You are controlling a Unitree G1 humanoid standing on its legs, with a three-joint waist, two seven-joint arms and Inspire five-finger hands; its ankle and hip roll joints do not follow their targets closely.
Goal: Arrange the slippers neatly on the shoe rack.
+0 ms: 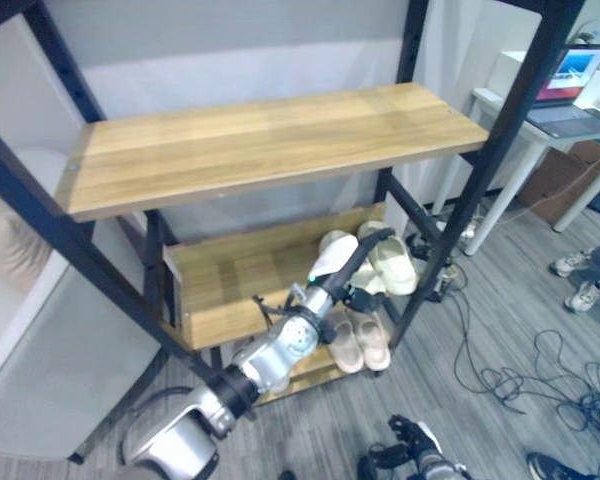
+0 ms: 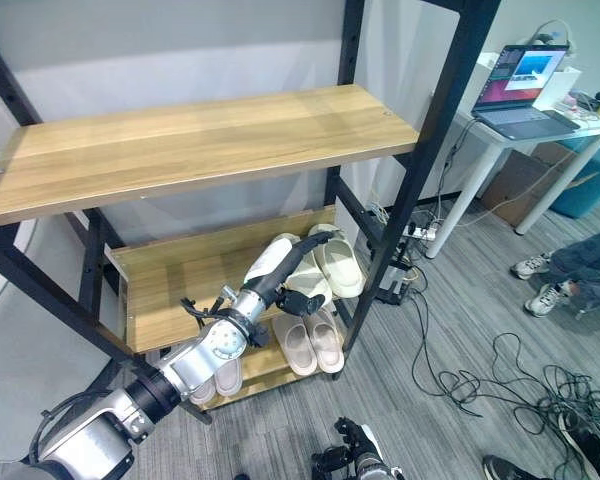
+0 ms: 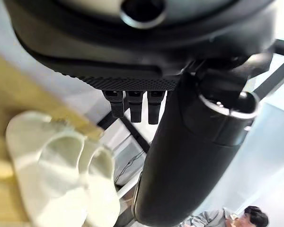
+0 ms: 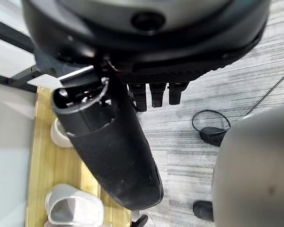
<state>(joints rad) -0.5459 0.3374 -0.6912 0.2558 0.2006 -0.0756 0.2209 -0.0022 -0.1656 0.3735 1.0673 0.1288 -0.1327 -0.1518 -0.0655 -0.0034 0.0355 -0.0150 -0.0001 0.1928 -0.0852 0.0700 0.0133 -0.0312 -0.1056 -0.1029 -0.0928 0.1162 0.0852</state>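
Now left hand open, above cream slippers, middle shelf.

Shoe rack: black metal frame, three wooden shelves. Top shelf: bare wood. Middle shelf: one pair of cream slippers at its right end, side by side. Bottom shelf: pair of beige slippers at right; pale slippers further left, partly hidden.
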